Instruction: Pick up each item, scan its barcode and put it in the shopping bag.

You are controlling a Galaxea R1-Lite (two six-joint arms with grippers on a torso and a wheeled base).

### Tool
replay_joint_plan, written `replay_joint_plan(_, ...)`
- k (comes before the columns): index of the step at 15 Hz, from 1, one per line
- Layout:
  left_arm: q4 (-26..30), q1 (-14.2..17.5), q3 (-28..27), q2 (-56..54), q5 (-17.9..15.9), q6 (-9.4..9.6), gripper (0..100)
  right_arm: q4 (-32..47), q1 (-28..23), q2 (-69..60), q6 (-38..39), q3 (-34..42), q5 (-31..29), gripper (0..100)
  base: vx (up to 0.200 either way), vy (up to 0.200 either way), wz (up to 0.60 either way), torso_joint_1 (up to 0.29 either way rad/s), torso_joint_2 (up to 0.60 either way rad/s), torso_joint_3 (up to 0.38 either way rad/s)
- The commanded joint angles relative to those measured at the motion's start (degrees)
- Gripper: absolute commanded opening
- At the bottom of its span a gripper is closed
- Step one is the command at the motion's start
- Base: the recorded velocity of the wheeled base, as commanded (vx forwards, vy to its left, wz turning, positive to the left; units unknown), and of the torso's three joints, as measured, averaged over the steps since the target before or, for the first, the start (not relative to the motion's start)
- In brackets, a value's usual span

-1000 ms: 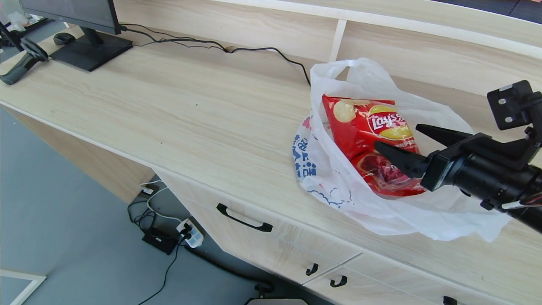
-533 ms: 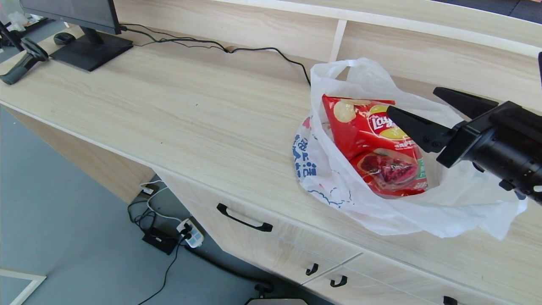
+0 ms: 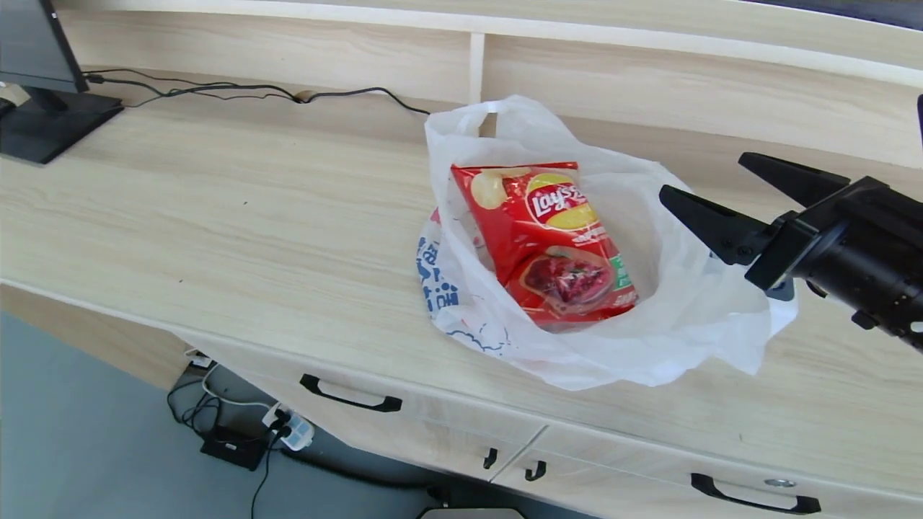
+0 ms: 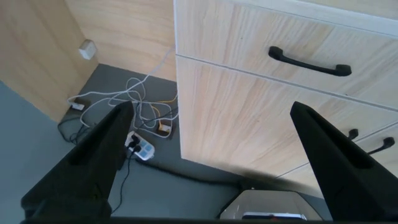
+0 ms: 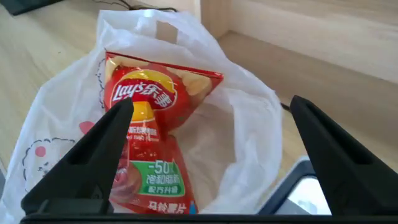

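A thin white plastic shopping bag (image 3: 685,317) lies slumped on the pale wood-grain counter (image 3: 216,216), its mouth gaping upward. Inside it a glossy red crisp packet (image 3: 551,238) lies face up. The packet's top end points to 12 o'clock and its bottom end rests against the bag's near wall at 6 o'clock.

The right gripper (image 3: 703,174) hangs at the bag's 3 o'clock, above its outer rim. Its two black tapered fingers are spread wide, point toward 9 o'clock and hold nothing. Below it, at the bag's 4 o'clock edge, a small grey flat-edged object (image 3: 782,290) peeks out. It is too hidden by the arm to tell what it is.

The left gripper (image 4: 211,107) is low, in front of the pale wooden drawer fronts (image 4: 249,112) with their black bar handles (image 4: 309,62). Its fingers are also spread wide and empty. Beyond it on the grey floor lie a tangle of thin cables (image 4: 149,112) and a white power strip (image 4: 142,148).

At the bag's 10 o'clock, far along the counter, stands a flat black monitor base (image 3: 43,122). A black cable (image 3: 216,88) runs along the back wall from it toward the bag's 11 o'clock.
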Motion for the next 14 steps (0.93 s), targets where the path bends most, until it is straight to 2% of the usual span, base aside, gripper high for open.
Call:
replay_joint_plan(1,0.0,0.0,0.0,0.1,0.0,0.00,100,0.0,0.0,0.1,0.0,0.1,0.0,100,0.000,0.000,-0.60,0.007,0.00,0.002)
replay_joint_plan(2,0.0,0.0,0.0,0.1,0.0,0.00,100,0.0,0.0,0.1,0.0,0.4,-0.1,100,0.000,0.000,-0.60,0.002,0.00,-0.002)
replay_joint_plan(5,0.0,0.0,0.0,0.1,0.0,0.00,100,-0.5,-0.5,-1.9,1.1,5.0,-1.4,100,0.000,0.000,0.00,0.000,0.00,0.000)
replay_joint_plan(8,-0.1,0.0,0.0,0.1,0.0,0.09,100,-0.5,-2.0,-2.0,2.5,4.9,-5.0,100,0.000,0.000,0.00,0.000,0.00,0.000)
replay_joint_plan(11,0.0,0.0,0.0,0.1,0.0,0.09,100,-0.5,-4.3,-2.1,4.0,4.5,-5.4,100,0.000,0.000,0.00,0.000,0.00,0.000)
replay_joint_plan(14,0.1,0.0,0.0,0.1,0.0,0.09,100,-0.6,-7.9,-1.8,4.9,4.6,-5.2,100,0.000,-0.200,0.00,-0.003,0.00,0.002)
